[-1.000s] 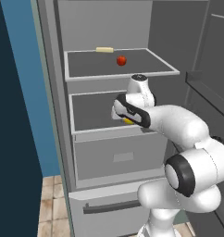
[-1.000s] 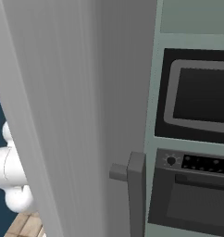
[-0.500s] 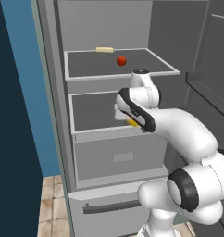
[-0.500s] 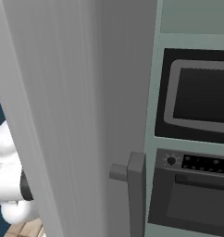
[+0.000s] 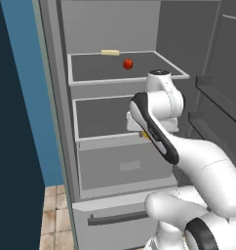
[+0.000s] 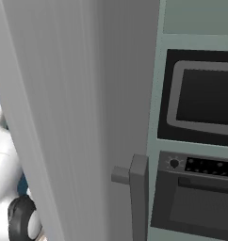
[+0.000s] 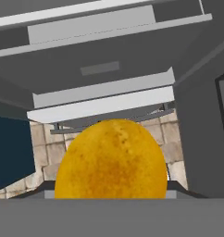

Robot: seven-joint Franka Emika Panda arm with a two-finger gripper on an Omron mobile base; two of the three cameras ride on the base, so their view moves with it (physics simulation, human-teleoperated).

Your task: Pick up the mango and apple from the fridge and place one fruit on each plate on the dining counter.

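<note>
My gripper [image 5: 143,130] is shut on the mango [image 7: 111,162], a yellow-orange fruit that looms large in the hand view. In the left base view just a sliver of the mango [image 5: 146,135] peeks out behind my wrist, in front of the fridge's [image 5: 59,107] lower shelf. The small red apple [image 5: 127,63] rests on the upper shelf [image 5: 90,68], above and behind my hand. The plates and the dining counter are out of view.
A pale yellow stick [image 5: 110,52] lies at the back of the upper shelf. Grey drawers [image 5: 125,166] sit below my hand. The open fridge door [image 6: 64,117] with its handle [image 6: 137,188] stands on the right, beside a wall oven [image 6: 200,202] and a microwave [image 6: 205,99].
My hand with the mango has drawn slightly down and out from the lower shelf, and the forearm has swung across in front of it. The apple has not moved.
</note>
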